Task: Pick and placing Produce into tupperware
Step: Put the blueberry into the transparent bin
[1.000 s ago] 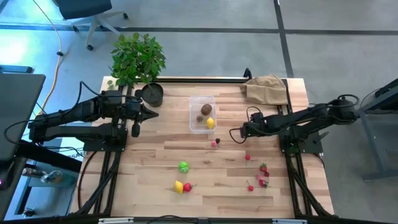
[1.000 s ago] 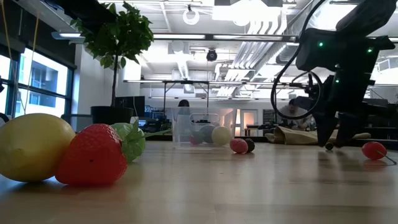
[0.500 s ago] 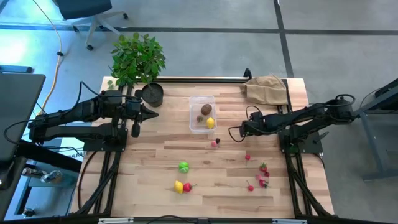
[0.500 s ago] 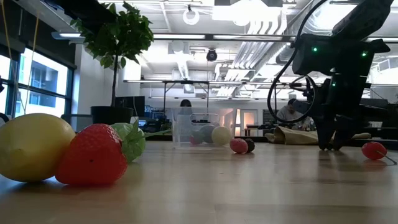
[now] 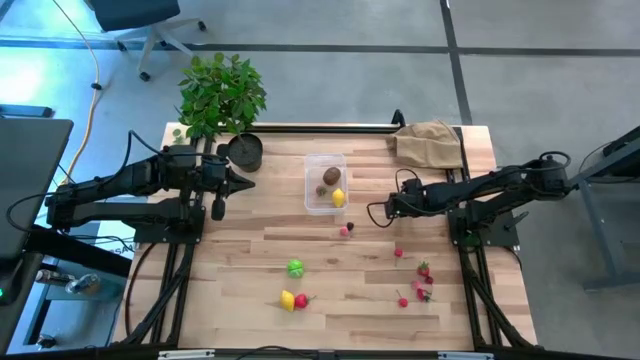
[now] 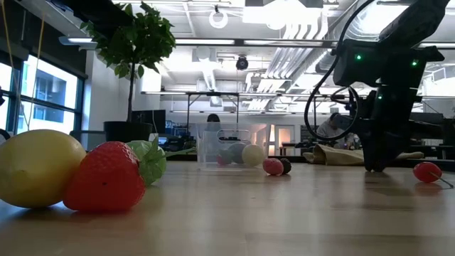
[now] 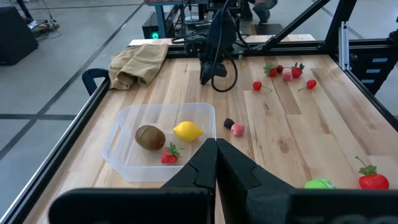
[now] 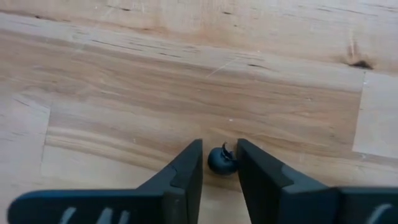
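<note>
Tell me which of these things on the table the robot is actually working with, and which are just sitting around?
Part of the job:
- clear tub, holding a kiwi, lemon and strawberry
- small dark berry between the right gripper fingers
- loose fruit: green one, red berries

Just lying about:
- potted plant
- tan bag
- left gripper, waiting shut
</note>
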Controlling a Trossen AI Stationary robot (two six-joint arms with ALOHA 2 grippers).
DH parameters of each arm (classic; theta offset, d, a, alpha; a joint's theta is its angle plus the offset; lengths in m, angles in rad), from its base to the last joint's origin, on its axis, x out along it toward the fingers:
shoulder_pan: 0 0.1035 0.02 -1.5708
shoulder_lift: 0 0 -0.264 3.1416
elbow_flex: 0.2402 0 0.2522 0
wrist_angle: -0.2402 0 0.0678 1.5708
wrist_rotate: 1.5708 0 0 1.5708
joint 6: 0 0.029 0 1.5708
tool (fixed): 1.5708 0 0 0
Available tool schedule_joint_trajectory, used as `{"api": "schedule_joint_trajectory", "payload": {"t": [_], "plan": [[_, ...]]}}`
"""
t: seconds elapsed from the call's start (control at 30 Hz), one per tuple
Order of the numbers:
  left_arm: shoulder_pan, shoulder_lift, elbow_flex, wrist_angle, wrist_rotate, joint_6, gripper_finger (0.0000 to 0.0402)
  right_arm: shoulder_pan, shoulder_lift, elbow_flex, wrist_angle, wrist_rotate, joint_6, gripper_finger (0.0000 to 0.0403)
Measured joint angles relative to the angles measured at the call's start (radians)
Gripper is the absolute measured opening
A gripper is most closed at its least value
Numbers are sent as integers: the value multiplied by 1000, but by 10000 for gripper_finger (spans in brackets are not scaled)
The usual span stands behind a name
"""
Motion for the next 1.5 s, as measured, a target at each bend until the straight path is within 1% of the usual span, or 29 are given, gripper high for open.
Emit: {"api": "schedule_joint_trajectory", "payload": {"t": [0.27,0.43,0.73,0.87,0.97,1.03,1.1,1.17,1.3,1.4,1.5], "plan": [[0,0,0,0,0,0,1,0,0,0,8,0,-3,65],[0,0,0,0,0,0,1,0,-8,-1,43,-4,-3,62],[0,0,0,0,0,0,1,1,-116,1,79,-17,-44,62],[0,0,0,0,0,0,1,1,-192,2,158,-17,-94,62],[0,0,0,0,0,0,1,-1,-255,2,280,-18,-165,62],[0,0,0,0,0,0,1,-7,-290,2,392,-18,-235,62],[0,0,0,0,0,0,1,-20,-318,14,461,-23,-311,62],[0,0,0,0,0,0,1,-38,-320,58,499,-41,-394,62],[0,0,0,0,0,0,1,-83,-276,195,449,-84,-569,62],[0,0,0,3,0,0,1,-118,-194,324,363,-106,-677,62],[0,0,0,5,0,0,1,-147,-73,464,255,-151,-777,62]]}}
